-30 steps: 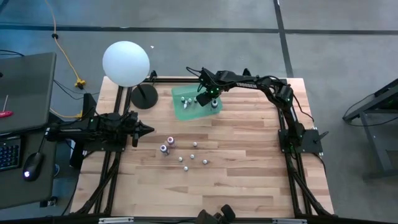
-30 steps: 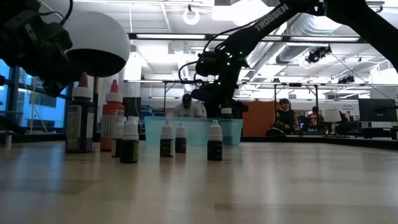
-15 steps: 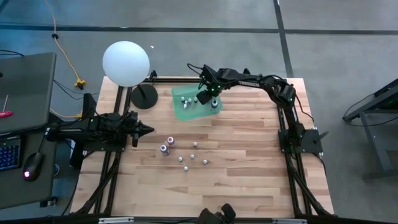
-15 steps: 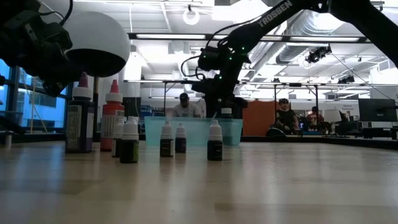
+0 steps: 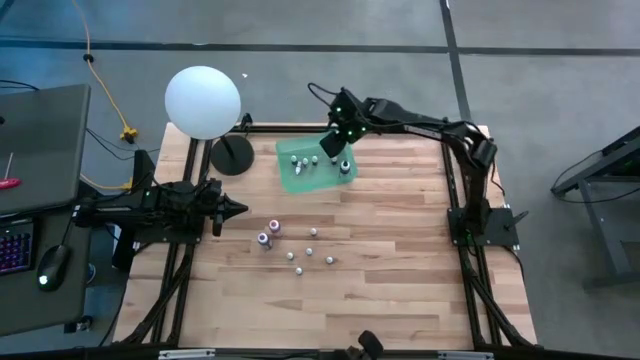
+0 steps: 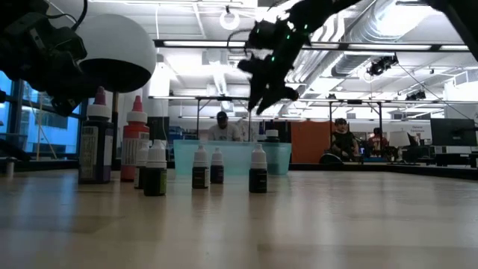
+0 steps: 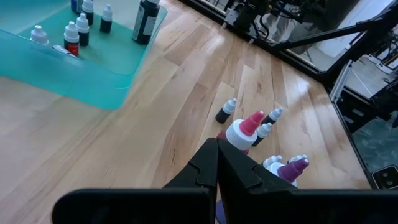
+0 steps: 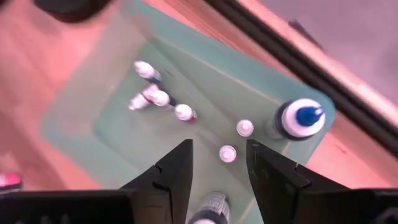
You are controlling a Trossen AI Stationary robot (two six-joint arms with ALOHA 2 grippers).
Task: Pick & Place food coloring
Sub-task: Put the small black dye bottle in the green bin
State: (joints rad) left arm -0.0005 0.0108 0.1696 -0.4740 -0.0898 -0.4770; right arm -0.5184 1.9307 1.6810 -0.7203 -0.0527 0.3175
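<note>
From above, the right gripper (image 5: 330,143) hangs over the green tray (image 5: 288,176), with loose bottles (image 5: 297,250) at the table's middle. The right wrist view shows its fingers (image 8: 177,171) spread, empty, and tray bottles (image 8: 182,112) at twelve o'clock. The left gripper (image 7: 217,163) is clenched.

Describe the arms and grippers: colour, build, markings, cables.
Both arms are black, slim jointed links on dark frame bases. The right arm carries green indicator lights near its wrist and thin black cables looping along it. The right gripper has two flat, angular black fingers. The left gripper has matching black fingers tapering to a point.
</note>
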